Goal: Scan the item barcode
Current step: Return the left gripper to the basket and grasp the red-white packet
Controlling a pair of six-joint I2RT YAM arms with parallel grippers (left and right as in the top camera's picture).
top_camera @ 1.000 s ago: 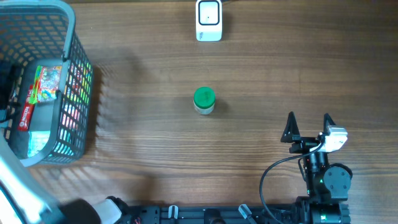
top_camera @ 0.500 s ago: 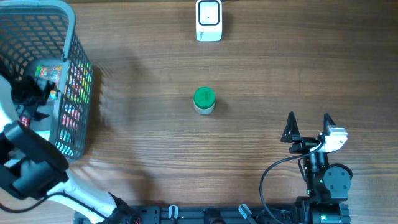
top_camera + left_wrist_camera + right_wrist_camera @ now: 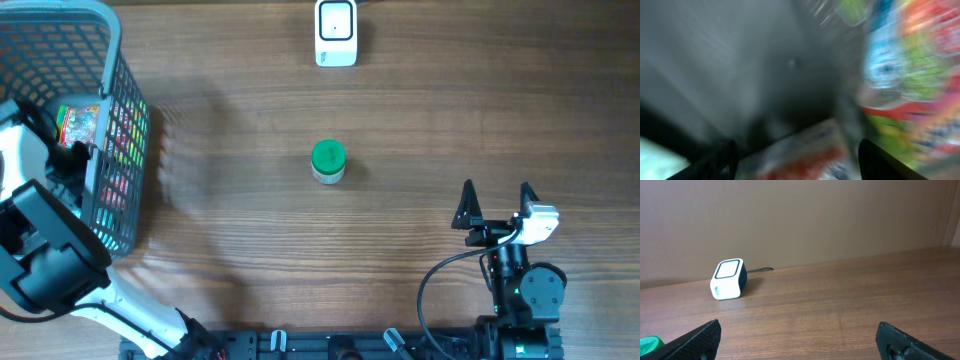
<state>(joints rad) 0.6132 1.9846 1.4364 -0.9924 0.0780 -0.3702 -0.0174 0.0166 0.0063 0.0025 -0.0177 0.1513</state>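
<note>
**Left arm in the basket, right arm at the near edge of the table.**

One grey mesh basket stands at the table's left end. One colourful packet shows inside it, partly hidden by the arm, so its long axis cannot be told. The left gripper is in the basket beside that packet, and blur hides whether its fingers pinch anything. One green-lidded jar stands upright mid-table, axis vertical and lid up. One white scanner sits at the far edge, window tilted upward. The right gripper holds nothing, with its fingers spread wide and pointing toward the far edge.
</note>
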